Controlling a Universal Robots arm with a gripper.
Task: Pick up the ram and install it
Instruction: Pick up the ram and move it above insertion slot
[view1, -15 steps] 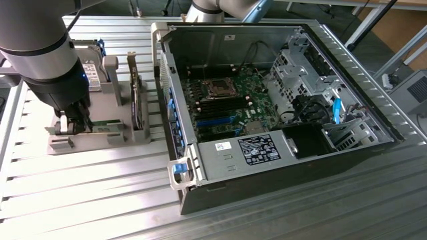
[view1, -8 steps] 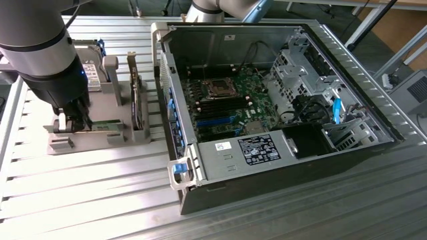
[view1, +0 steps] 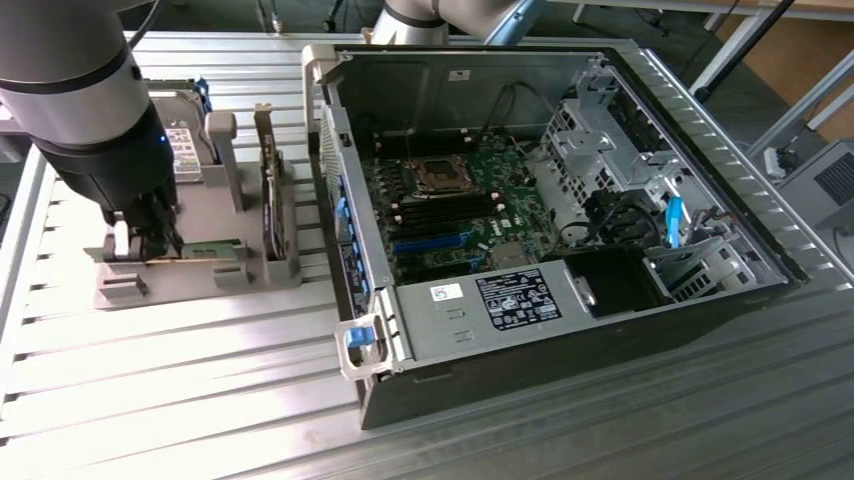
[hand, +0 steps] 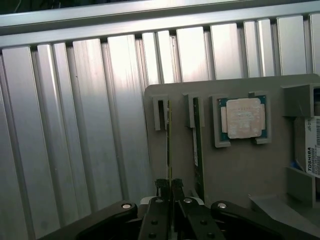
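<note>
The ram (hand: 169, 145), a thin green stick seen edge-on, is held up out of its slot in the grey holder (hand: 240, 175). My gripper (hand: 170, 189) is shut on about the middle of the ram, one black finger pressed to each side. Its twin green stick (hand: 198, 145) stands in the neighbouring slot, just beside the fingers and untouched. In the exterior view my gripper (view1: 144, 242) reaches down onto the holder (view1: 200, 275) at that view's left, with a bit of green board (view1: 203, 250) showing beside it.
A processor chip (hand: 243, 118) and a hard drive (hand: 311, 150) also sit in the holder. The open computer case (view1: 747, 200) lies at the exterior view's right, with its motherboard (view1: 461, 200) and power supply (view1: 487, 305) exposed. Ribbed aluminium table (view1: 174, 400) surrounds everything.
</note>
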